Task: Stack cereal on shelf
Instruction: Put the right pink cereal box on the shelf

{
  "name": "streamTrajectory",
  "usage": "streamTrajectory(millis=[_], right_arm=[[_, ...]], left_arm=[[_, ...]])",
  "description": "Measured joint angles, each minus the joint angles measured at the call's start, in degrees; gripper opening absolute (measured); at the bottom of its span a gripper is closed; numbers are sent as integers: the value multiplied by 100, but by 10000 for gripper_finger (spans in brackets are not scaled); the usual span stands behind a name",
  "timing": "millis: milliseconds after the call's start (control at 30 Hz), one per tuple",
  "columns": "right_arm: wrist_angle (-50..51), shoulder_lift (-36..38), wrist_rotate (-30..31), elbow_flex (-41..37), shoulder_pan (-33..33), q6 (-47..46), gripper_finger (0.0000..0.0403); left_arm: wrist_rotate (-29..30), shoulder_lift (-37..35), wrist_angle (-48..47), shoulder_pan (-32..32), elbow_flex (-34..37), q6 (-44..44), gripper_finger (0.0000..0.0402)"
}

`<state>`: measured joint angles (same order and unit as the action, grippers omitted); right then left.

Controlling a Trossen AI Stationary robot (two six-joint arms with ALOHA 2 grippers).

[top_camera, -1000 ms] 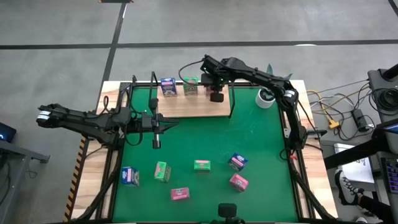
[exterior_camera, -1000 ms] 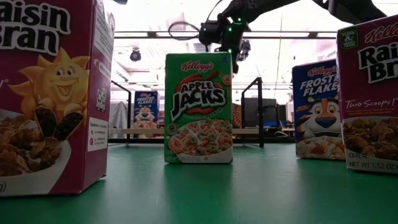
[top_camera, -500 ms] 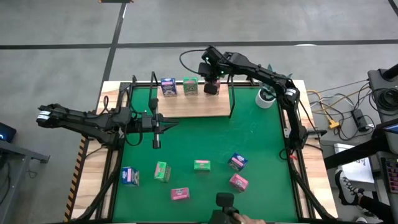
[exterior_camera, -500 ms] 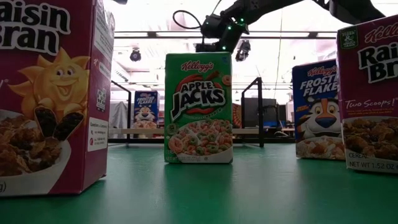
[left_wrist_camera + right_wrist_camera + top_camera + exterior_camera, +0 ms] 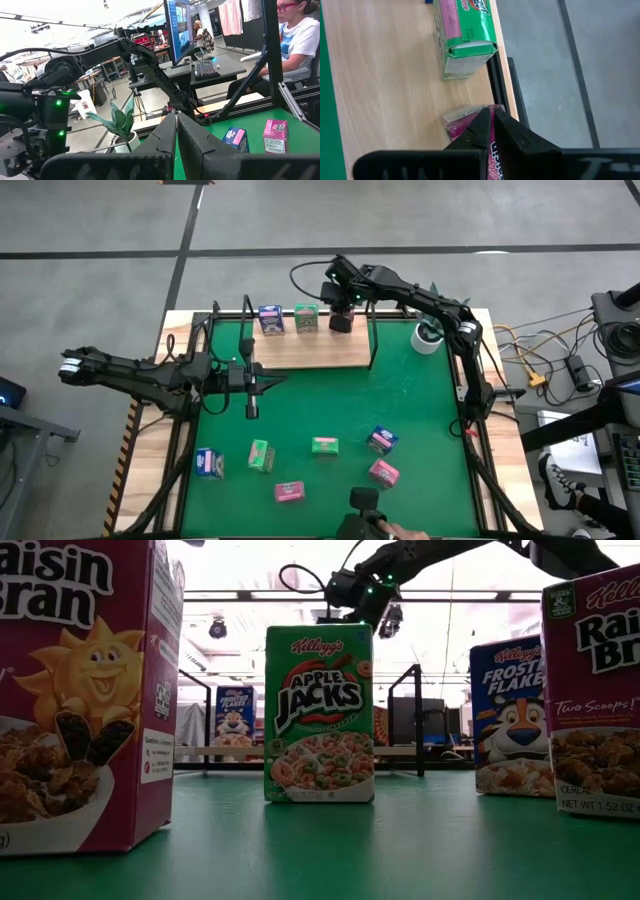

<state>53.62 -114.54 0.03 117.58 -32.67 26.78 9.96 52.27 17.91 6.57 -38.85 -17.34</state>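
The shelf [image 5: 300,352] is a light-wood board with black rod uprights at the table's far side. On it stand a blue cereal box [image 5: 270,318] and a green one [image 5: 306,318]. In the right wrist view a pink box [image 5: 462,117] stands at the board's far edge beside the green box [image 5: 465,40]. My right gripper [image 5: 340,324] is shut and slants down just over the pink box. Several more boxes lie on the green mat, among them a green one [image 5: 324,445]. My left gripper [image 5: 283,379] is shut and level over the mat. My right gripper [image 5: 491,116] has its shut fingertips at the pink box's top flap [image 5: 470,111], coming slanting down from above. The fingers themselves cover the spot, so I cannot tell whether they touch it. The box stands on the board.
A small plant in a white pot [image 5: 428,335] stands right of the shelf. A person's hand [image 5: 398,533] shows at the table's near edge by the low camera. In the low view, big-looking boxes [image 5: 320,712] stand close in front. A seated person [image 5: 300,35] shows beyond the table.
My right gripper has drawn a little toward the table's far edge and upward over the shelf, tipping to a flatter slant, and has stayed shut. A person's hand has come into view at the near edge.
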Motion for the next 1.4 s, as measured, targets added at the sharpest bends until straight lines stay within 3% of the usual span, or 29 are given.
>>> streamTrajectory(millis=[633,867,1000,1200,1400], right_arm=[[14,166,121,172,42,-185,12],[577,385,-1244,226,119,-225,12],[653,351,-1340,42,229,-200,12],[495,260,-438,-269,333,-52,12],[261,204,59,-479,305,31,12]], left_arm=[[-2,0,0,-2,0,2,0],[-2,0,-1,-2,-1,2,0],[0,0,-2,-2,-1,-2,0],[-1,0,-7,-1,-2,-17,0],[0,0,-9,-2,-2,-17,0]])
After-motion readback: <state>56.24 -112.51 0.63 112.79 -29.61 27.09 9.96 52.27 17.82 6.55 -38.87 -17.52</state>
